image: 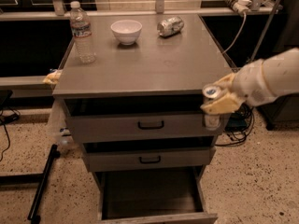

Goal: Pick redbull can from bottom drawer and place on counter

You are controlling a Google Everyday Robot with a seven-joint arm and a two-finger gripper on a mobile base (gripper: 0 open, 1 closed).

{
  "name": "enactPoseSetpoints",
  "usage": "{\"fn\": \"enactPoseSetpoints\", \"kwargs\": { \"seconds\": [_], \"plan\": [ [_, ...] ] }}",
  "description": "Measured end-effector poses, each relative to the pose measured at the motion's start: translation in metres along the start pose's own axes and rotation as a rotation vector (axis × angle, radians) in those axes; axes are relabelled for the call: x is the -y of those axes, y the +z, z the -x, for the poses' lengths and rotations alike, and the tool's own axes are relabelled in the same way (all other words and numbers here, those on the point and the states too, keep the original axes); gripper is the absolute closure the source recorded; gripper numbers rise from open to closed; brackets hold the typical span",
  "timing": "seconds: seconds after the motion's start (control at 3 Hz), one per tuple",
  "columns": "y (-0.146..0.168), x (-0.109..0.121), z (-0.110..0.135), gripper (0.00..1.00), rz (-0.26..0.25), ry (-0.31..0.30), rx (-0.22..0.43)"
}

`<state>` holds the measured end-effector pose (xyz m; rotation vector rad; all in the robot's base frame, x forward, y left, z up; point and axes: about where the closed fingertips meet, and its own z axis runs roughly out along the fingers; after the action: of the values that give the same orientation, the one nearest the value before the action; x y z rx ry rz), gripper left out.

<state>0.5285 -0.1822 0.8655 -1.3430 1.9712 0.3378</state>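
Note:
My gripper [219, 97] is shut on the redbull can [211, 107], a slim can with a silver top. It holds the can upright in the air at the front right corner of the cabinet, level with the counter's front edge. The counter [149, 64] is the flat grey top of the cabinet. The bottom drawer [152, 195] stands pulled open below, dark inside, with nothing showing in it. My white arm [271, 78] reaches in from the right.
On the counter stand a water bottle [82, 31] at the back left, a white bowl [126, 31] and a dented silver can [170, 26] lying on its side at the back. Two shallower drawers with black handles [150, 124] are slightly open. Cables hang at the right.

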Motion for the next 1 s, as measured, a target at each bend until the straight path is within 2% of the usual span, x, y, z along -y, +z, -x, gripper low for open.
{"fn": "enactPoseSetpoints", "kwargs": {
  "seconds": [0.33,0.67,1.0],
  "plan": [
    [-0.062,0.030,0.046,1.00,-0.059,0.033,-0.022],
    [-0.088,0.046,0.066,1.00,-0.105,0.023,0.012],
    [-0.080,0.044,0.063,1.00,-0.092,0.028,0.006]
  ]
}}
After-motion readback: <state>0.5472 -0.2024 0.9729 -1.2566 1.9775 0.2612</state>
